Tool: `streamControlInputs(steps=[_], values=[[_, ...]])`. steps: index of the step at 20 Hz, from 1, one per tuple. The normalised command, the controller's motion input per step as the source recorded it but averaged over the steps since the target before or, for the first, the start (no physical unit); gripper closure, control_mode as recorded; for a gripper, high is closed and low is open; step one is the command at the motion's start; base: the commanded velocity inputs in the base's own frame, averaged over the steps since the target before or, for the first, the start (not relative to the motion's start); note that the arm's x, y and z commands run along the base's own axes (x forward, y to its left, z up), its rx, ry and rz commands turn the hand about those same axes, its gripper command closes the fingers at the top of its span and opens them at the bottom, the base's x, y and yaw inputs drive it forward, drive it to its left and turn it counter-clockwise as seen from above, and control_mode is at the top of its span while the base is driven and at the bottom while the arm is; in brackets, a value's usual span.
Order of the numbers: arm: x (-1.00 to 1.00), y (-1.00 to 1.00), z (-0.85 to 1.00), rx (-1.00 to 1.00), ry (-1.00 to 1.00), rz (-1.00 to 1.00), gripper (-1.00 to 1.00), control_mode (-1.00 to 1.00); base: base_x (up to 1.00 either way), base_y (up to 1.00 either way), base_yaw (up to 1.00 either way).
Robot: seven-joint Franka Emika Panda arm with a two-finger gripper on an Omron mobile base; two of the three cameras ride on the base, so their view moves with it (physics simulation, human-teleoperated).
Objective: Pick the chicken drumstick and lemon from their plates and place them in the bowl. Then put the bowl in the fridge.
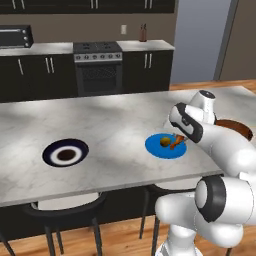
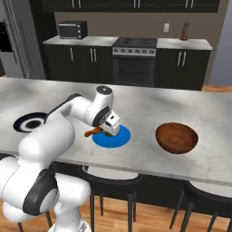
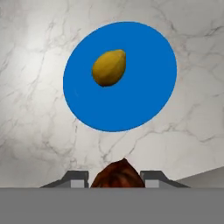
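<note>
My gripper is shut on the reddish-brown chicken drumstick, holding it just above the near edge of the bright blue plate. The yellow lemon lies on that plate. In the hand view the lemon sits left of centre on the blue plate, and the drumstick shows between the fingertips. From the right base view the drumstick sticks out left of the gripper. The wooden bowl stands empty to the right of the plate. The navy plate lies far left. The fridge stands at the back left.
The plates and bowl rest on a marble island counter. Dark stools stand under its near edge. A stove and dark cabinets line the back wall, with a microwave on the counter there.
</note>
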Motion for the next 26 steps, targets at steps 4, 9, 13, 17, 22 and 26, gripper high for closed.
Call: streamControlInputs(steps=[4,9,13,17,22,26], values=[[0.00,0.00,0.00,0.00,0.00,0.00,1.00,1.00,0.19,-0.69,0.00],[0.00,0.00,0.00,0.00,0.00,0.00,1.00,1.00,0.33,-0.52,0.00],[0.00,0.00,0.00,0.00,0.00,0.00,1.00,1.00,0.43,-0.43,0.00],[0.00,0.00,0.00,0.00,0.00,0.00,1.00,1.00,0.54,-0.28,0.00],[0.00,0.00,0.00,0.00,0.00,0.00,1.00,1.00,0.30,-0.11,0.00],[0.00,0.00,0.00,0.00,0.00,0.00,1.00,1.00,0.00,0.00,0.00]])
